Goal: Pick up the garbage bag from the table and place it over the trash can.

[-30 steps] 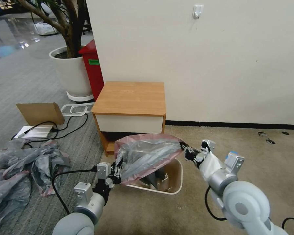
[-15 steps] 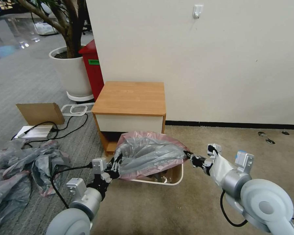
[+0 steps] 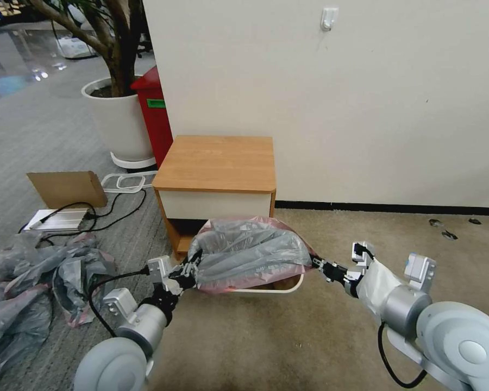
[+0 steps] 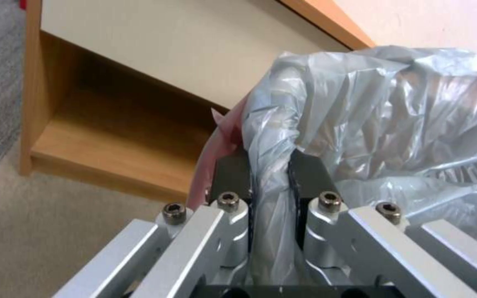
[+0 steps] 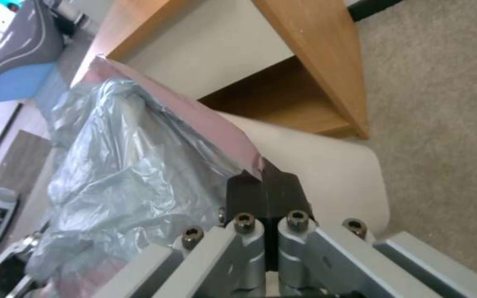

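A grey garbage bag (image 3: 250,255) with a pink rim is stretched over the cream trash can (image 3: 266,289), hiding all but the can's near rim, on the carpet in front of the wooden table (image 3: 217,163). The left gripper (image 3: 188,273) clamps the bag's left edge; the left wrist view shows plastic bunched between its pads. The right gripper (image 3: 316,264) pinches the pink band at the right, and the right wrist view shows the can's bare white wall beneath.

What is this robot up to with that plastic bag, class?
The robot is stretching the garbage bag between its two grippers over the trash can, which stands on the carpet in front of the table. The left gripper pinches one edge of the bag and the right gripper pinches the pink rim on the opposite side. The bag covers most of the can's opening, with the near rim showing beneath it.
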Robot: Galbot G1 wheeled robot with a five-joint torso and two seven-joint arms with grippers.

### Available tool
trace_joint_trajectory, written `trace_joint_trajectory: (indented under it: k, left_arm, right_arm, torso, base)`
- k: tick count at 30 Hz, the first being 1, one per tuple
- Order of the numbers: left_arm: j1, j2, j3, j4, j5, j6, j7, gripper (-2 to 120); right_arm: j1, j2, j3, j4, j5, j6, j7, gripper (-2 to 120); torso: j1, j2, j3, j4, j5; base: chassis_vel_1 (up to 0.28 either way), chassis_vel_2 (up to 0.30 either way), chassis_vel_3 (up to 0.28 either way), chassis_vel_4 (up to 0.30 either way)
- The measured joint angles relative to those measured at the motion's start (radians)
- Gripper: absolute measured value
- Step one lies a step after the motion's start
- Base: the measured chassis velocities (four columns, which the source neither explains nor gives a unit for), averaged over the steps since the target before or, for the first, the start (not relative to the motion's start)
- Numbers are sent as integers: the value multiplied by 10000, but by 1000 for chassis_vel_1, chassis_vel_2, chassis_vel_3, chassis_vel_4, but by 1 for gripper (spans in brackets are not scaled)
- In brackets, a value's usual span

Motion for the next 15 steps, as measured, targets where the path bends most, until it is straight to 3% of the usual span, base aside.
trace_joint_trajectory:
  k: [12,15]
  left_arm:
    - [-223,26,-80,107,-1036,13,-417,9]
    - [-286,23,-87,108,-1252,23,-521,9]
  right_arm:
    - [-235,229,25,83,49,14,-143,0]
    - [-383,363,-6,27,-481,20,-528,0]
  torso:
    - [0,0,0,0,0]
    - [1,0,0,0,-1]
  base:
    - [0,0,0,0]
    - [0,0,0,0]
